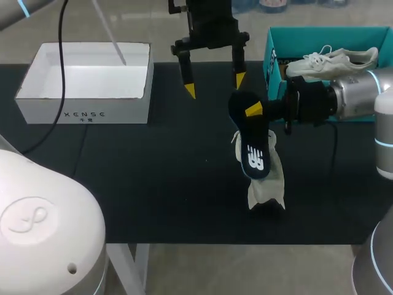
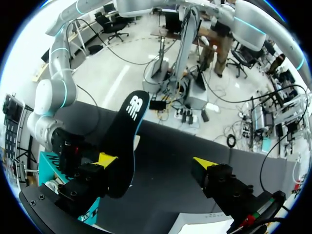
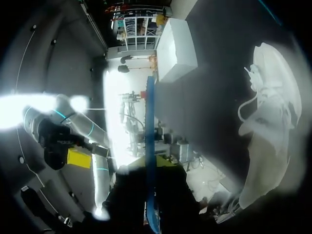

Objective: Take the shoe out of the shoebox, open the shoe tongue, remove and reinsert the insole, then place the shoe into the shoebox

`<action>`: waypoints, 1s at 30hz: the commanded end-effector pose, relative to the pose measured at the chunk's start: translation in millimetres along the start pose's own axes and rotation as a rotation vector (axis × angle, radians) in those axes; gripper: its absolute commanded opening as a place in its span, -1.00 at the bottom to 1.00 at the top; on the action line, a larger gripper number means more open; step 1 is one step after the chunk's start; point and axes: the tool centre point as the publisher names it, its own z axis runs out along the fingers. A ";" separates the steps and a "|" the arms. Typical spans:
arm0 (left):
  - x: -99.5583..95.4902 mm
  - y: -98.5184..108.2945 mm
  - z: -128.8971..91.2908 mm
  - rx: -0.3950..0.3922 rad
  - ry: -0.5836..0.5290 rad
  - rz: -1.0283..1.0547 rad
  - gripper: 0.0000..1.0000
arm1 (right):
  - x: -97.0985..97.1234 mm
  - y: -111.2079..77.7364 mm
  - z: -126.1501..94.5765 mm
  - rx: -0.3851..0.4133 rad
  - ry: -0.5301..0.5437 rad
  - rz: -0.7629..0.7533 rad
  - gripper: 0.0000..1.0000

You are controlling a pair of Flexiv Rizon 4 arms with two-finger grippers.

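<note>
Clasping flat dark insole (image 1: 250,136), right pincer (image 1: 252,110)

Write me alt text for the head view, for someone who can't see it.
The right gripper holds a dark insole over a white shoe lying on the black table. The left gripper hangs open nearby; a white box sits left, a teal shoebox with another shoe right.

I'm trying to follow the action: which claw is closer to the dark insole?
Right. The right claw is shut on the insole, gripping its upper end; the left claw hangs open close by, farther across the table.
</note>
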 end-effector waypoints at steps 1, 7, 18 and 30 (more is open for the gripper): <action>1.1 -0.1 0.3 -0.003 -0.001 0.000 1.00 | 0.1 -0.3 0.2 -0.001 -0.001 0.001 -1.00; -1.4 0.4 -3.3 -0.002 -0.020 0.006 1.00 | 0.1 -0.3 0.2 -0.001 -0.001 0.001 -1.00; 31.3 3.7 17.8 0.056 -0.604 0.399 1.00 | 0.1 -0.3 0.2 -0.001 -0.001 0.001 -1.00; 56.3 13.7 52.8 0.088 -0.956 0.388 1.00 | 0.1 -0.3 0.2 -0.001 -0.001 0.001 -1.00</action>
